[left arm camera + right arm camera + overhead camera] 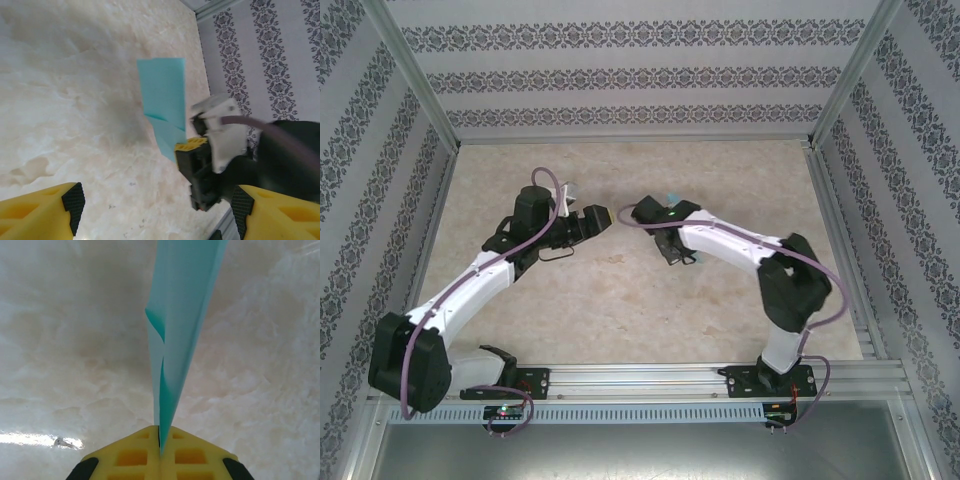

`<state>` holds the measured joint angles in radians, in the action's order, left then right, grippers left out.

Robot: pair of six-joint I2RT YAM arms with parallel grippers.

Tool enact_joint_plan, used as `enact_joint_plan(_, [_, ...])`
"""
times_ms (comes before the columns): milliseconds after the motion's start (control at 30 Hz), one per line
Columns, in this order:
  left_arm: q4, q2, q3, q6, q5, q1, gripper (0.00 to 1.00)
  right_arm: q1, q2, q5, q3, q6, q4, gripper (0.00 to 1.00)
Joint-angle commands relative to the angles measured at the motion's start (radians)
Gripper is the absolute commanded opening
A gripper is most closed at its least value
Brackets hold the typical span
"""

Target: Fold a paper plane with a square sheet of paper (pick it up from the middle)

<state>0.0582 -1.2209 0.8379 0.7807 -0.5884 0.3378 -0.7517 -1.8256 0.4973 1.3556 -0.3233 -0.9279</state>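
Near edge of the table (pixel 620 330): two arm bases bolted to an aluminium rail (pixel 640 378), both arms reaching inward toward the middle of the table. Left gripper (pixel 158 202): yellow fingers (pixel 47 212) spread wide apart, nothing between them, facing the paper from close by. Right gripper (pixel 160 432): yellow fingers pressed together, clamped on the near end of the sheet of paper (pixel 182 315). Sheet of paper: teal-blue, plain, with a slanted crease near the clamped end. It juts out from the right gripper over the middle of the table, a little toward the far edge, apparently off the marbled surface. Beyond the far edge: walls (pixel 620 70) papered in patterned bands.
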Motion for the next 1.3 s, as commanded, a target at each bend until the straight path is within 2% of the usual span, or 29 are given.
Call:
enact_joint_plan(0, [0.103, 0.064, -0.041, -0.047, 0.033, -0.025, 0.80, -0.057, -0.086, 0.061, 0.070, -0.033, -0.093, 0.08])
enact_joint_plan(133, [0.141, 0.111, -0.071, -0.057, 0.015, -0.034, 0.80, -0.103, -0.176, -0.048, 0.123, -0.044, -0.056, 0.14])
enact_joint_plan(267, [0.159, 0.148, -0.093, -0.060, -0.001, -0.037, 0.80, -0.116, -0.210, -0.189, 0.114, -0.051, 0.040, 0.24])
enact_joint_plan(467, [0.168, 0.168, -0.103, -0.060, -0.030, -0.037, 0.80, -0.111, -0.178, -0.363, 0.058, -0.058, 0.194, 0.34])
enact_joint_plan(867, [0.099, 0.133, -0.105, -0.036, -0.081, -0.038, 0.80, 0.038, 0.097, -0.665, -0.203, -0.101, 0.499, 0.52])
enact_joint_plan(1100, [0.026, 0.079, -0.097, -0.016, -0.107, -0.031, 0.80, 0.130, 0.191, -0.700, -0.304, -0.097, 0.542, 0.56])
enact_joint_plan(1267, [-0.054, -0.049, -0.081, -0.017, -0.059, 0.059, 0.80, 0.221, 0.287, -0.736, -0.397, -0.089, 0.568, 0.60])
